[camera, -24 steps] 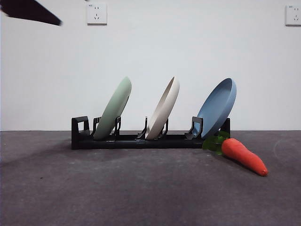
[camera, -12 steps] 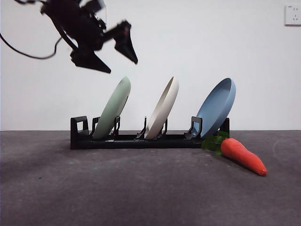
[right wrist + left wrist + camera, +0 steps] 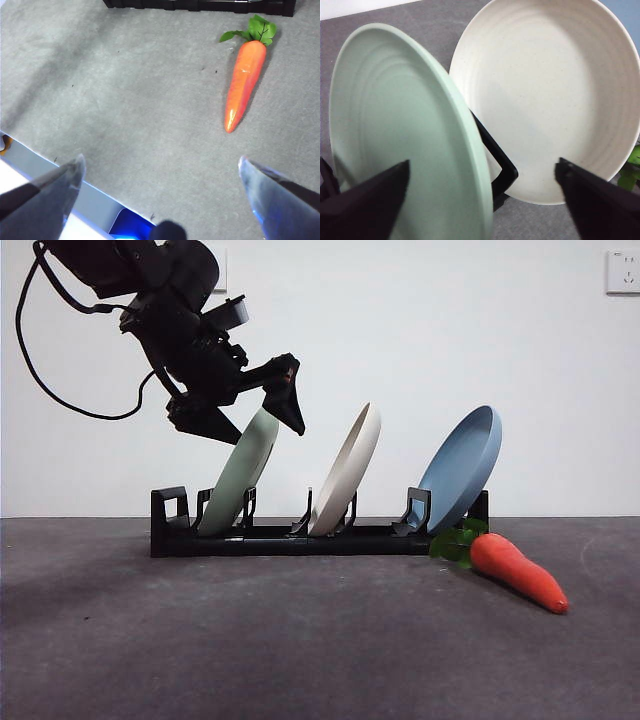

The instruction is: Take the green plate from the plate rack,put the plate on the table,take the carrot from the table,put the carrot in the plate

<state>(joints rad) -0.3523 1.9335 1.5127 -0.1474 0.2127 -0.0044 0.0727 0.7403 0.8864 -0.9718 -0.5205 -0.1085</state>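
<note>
The green plate [image 3: 240, 473] leans in the left slot of the black plate rack [image 3: 300, 537] on the dark grey table [image 3: 300, 640]. My left gripper [image 3: 255, 418] is open, with one jaw on each side of the plate's top rim. In the left wrist view the green plate [image 3: 395, 140] fills the space between the open jaws. The carrot [image 3: 518, 571] lies on the table to the right of the rack, leaves toward the rack. My right gripper [image 3: 160, 172] is open and empty, hovering above the table with the carrot [image 3: 243, 85] ahead of it.
A cream-beige plate [image 3: 347, 483] stands in the rack's middle slot and a blue plate [image 3: 462, 468] at its right end. The cream plate [image 3: 555, 95] sits to the right of the green one. The table's edge [image 3: 60, 170] lies under the right gripper.
My left arm has come down from the upper left. Its open jaws have dropped from above the green plate to straddle its top rim. The plates and the carrot have not moved.
</note>
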